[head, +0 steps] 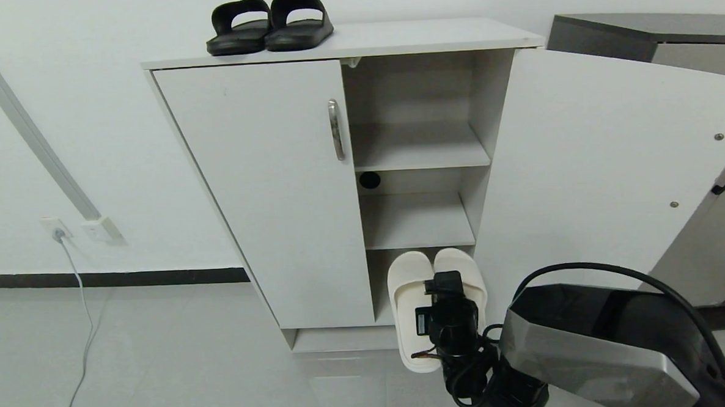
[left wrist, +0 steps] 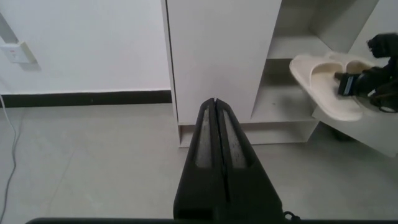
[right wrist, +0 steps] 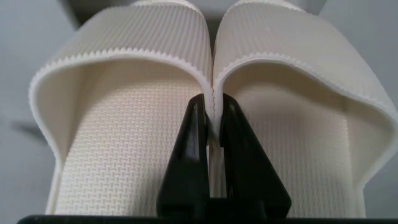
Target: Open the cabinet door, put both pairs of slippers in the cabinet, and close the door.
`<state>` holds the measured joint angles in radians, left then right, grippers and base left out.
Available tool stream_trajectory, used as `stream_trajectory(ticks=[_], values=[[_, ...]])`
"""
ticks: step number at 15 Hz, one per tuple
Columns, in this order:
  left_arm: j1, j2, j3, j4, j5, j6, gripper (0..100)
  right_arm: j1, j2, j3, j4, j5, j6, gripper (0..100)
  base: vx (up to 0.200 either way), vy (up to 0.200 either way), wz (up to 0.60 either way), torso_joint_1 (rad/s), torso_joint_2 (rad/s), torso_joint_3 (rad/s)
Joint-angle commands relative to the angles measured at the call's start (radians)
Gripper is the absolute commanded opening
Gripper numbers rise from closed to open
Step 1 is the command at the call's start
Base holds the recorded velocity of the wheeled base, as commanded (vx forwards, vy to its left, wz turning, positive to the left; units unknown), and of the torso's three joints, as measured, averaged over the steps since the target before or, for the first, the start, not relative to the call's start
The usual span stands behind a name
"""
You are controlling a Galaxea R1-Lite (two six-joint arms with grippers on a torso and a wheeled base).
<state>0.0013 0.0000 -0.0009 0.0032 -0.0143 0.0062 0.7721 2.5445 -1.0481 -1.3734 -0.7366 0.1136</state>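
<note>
Right arm (head: 455,331) black; looped black cable (head: 585,266); angular silver-black shell (head: 589,355); black jaws.

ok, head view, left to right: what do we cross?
wall socket → black slippers → white slippers → open door

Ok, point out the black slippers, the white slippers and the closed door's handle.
black slippers (head: 269,33): head view, where the two soles meet.
white slippers (head: 406,287): head view, strap of the left one.
door handle (head: 335,130): head view, middle of the bar.
</note>
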Motion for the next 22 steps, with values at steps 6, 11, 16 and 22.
stream_trajectory(ticks=[6, 11, 16, 22], values=[[0.0, 0.002, -0.001, 0.0, 0.0, -0.002, 0, -0.01, 0.062, -0.004, -0.087, -0.01, -0.069, 0, 0.0, 0.0, 0.0, 0.0, 0.0, 0.0], [0.0, 0.002, -0.001, 0.0, -0.001, -0.002, 0, -0.01, 0.062, -0.006, -0.087, -0.012, -0.072, 0, 0.16, 0.0, 0.0, 0.0, 0.0, 0.002], [0.0, 0.002, -0.001, 0.0, 0.0, -0.002, 0, -0.01, 0.063, -0.004, -0.087, -0.012, -0.074, 0, 0.2, 0.0, 0.0, 0.005, 0.0, 0.001], [0.0, 0.002, -0.001, 0.0, 0.0, -0.003, 0, -0.016, 0.063, -0.02, -0.081, -0.007, -0.074, 0, 0.2, 0.0, 0.0, 0.002, 0.0, 0.003]])
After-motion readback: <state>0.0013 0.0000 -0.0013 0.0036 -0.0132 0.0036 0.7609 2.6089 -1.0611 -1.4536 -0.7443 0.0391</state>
